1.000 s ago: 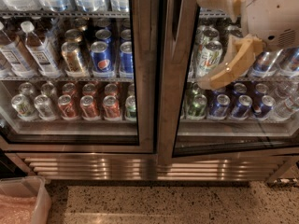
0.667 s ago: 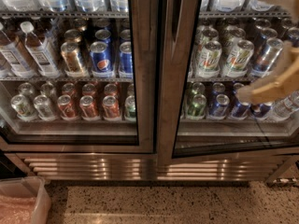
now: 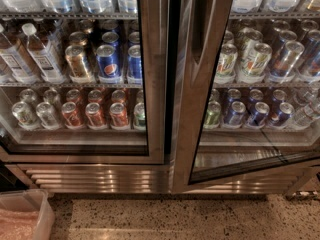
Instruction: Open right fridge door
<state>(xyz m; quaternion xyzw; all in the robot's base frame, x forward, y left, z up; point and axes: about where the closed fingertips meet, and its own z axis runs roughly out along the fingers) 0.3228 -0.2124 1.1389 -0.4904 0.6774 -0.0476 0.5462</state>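
Speckled terrazzo floor [image 3: 175,219] under a two-door drinks fridge, viewed from above. Right fridge door [image 3: 182,134] at centre-right, ajar, steel frame leaning, bottom edge angled away from the cabinet. Hand nowhere in view; state impossible to tell. Left door [image 3: 155,84] shut.

Likely risk: unheld, swinging back shut under own weight or a closer spring. Also, on any re-approach, striking the glass pane instead of catching the frame's edge.

Behind the right pane, green-and-white cans [image 3: 256,58] on the middle shelf, blue cans [image 3: 257,113] on the shelf below. Behind the left pane, bottles [image 3: 42,54] at the shelf's left end, Pepsi cans [image 3: 107,61] beside them, red cans [image 3: 95,115] beneath. Clear plastic bin [image 3: 35,196] at the floor's bottom-left corner, holding something pink [image 3: 17,226].
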